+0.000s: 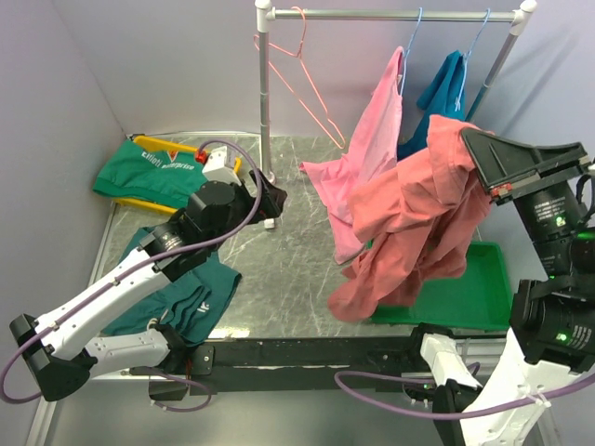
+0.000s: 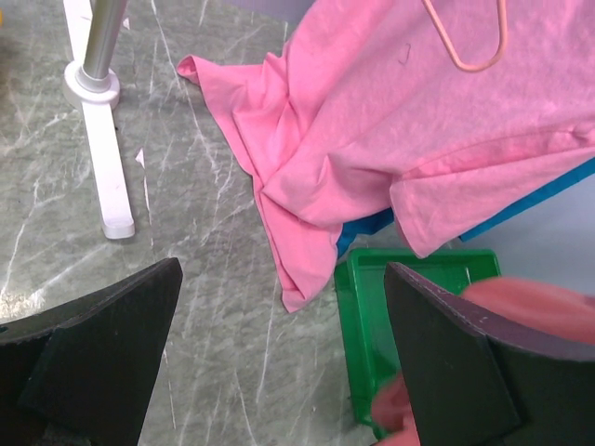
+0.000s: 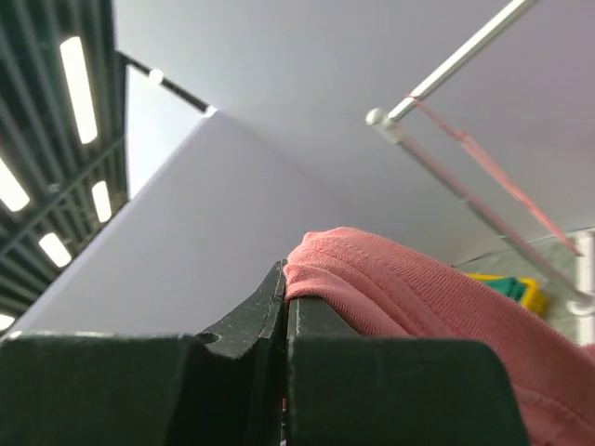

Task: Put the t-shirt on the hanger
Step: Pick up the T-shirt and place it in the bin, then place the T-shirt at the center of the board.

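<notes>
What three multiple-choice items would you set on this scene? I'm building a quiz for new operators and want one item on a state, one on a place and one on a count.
1. The right gripper is:
A. open and empty
B. shut on the t-shirt
C. shut on the salmon-pink hanger

2. The salmon-pink hanger is:
A. hooked on the rail, near its left end
B. threaded inside the t-shirt
C. held in the right gripper

3. How many light blue hangers are on the rail?
A. one
B. two
C. four

Key:
1 B: the right wrist view shows the jaws closed with brick-red cloth pinched between them.
2 A: its hook sits over the rail and nothing hangs on it.
3 B: one carries the pink shirt, the other the teal-blue shirt.
</notes>
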